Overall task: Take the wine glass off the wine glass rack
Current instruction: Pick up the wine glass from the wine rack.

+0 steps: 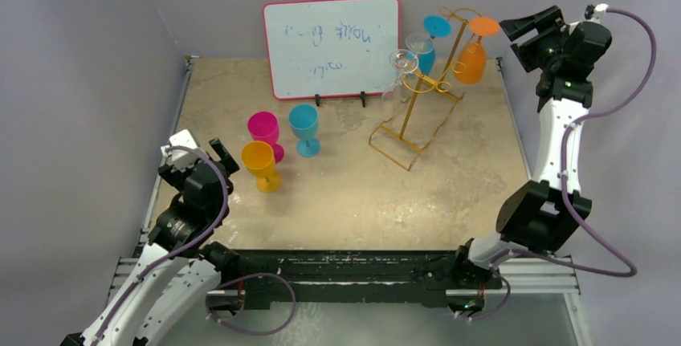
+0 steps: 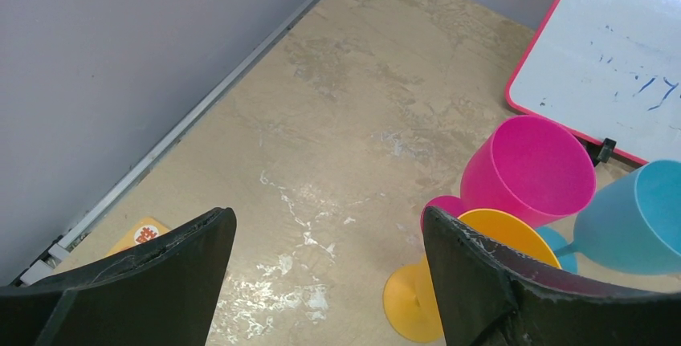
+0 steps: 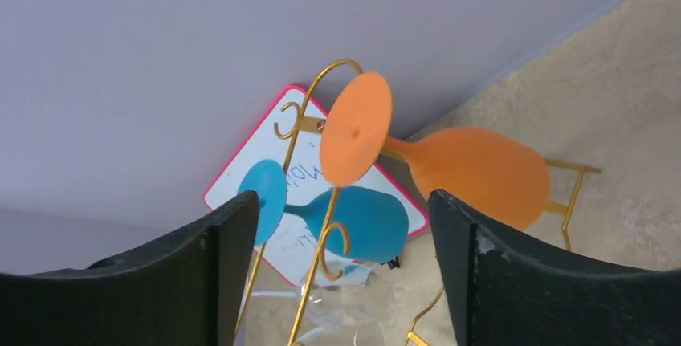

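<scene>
Right gripper (image 3: 341, 201): jaws spread wide, nothing held. In the right wrist view the round foot of the orange wine glass (image 3: 474, 173) sits in the gap between the two fingers, ahead of the tips, with no contact visible. It hangs upside down from a top hook of the wine glass rack (image 1: 413, 113). The hanging blue glass (image 3: 361, 221) is lower and closer to the left-hand finger.

Top view adds what the wrist cam can't. The right gripper is raised at rack-top height, just beside the orange glass and apart from it. Two clear glasses (image 1: 404, 61) hang on the rack's far side from the jaws; the wrist cam shows these only as a blur at its bottom edge.

Left gripper (image 2: 325, 225): jaws also wide open and empty, only bare table (image 2: 337, 121) between them. The left wrist view shows a yellow cup (image 2: 450, 282) partly hidden behind the right-hand finger, with a pink cup (image 2: 530, 169) and a blue cup (image 2: 634, 217) beyond it and the whiteboard (image 2: 618, 57) further ahead. An orange sticker (image 2: 143, 234) by the left-hand finger shows only in this view.
</scene>
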Available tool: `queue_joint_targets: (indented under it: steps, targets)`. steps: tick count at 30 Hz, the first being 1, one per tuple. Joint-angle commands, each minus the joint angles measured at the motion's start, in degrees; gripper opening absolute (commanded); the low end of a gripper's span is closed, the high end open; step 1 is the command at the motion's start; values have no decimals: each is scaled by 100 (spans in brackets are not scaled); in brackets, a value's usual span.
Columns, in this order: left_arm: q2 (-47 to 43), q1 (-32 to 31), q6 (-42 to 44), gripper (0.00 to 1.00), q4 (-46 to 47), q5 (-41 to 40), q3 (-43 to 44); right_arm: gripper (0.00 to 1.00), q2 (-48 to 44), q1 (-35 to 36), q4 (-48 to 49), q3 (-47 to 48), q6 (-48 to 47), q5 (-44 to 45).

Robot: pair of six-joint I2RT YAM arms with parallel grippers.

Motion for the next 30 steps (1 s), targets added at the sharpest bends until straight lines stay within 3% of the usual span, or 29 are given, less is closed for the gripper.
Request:
queue_joint_targets:
  steps: [1,6,12,20,30]
  targets:
    - [68,-14,-7,86,127,69,182,77,418,4,32,650,178,-257]
    - [117,-14,-17,86,127,112,187,60,832,12,-70,1044,72,-362]
    - [142,-14,-23,86,145,155,170,54,1121,49,-229,1396,-87,-247]
    - [170,-14,-46,86,126,185,180,52,1844,385,-985,2441,-479,-147]
    - [168,-14,-63,86,120,195,179,50,1986,764,-1697,2997,-1106,1093]
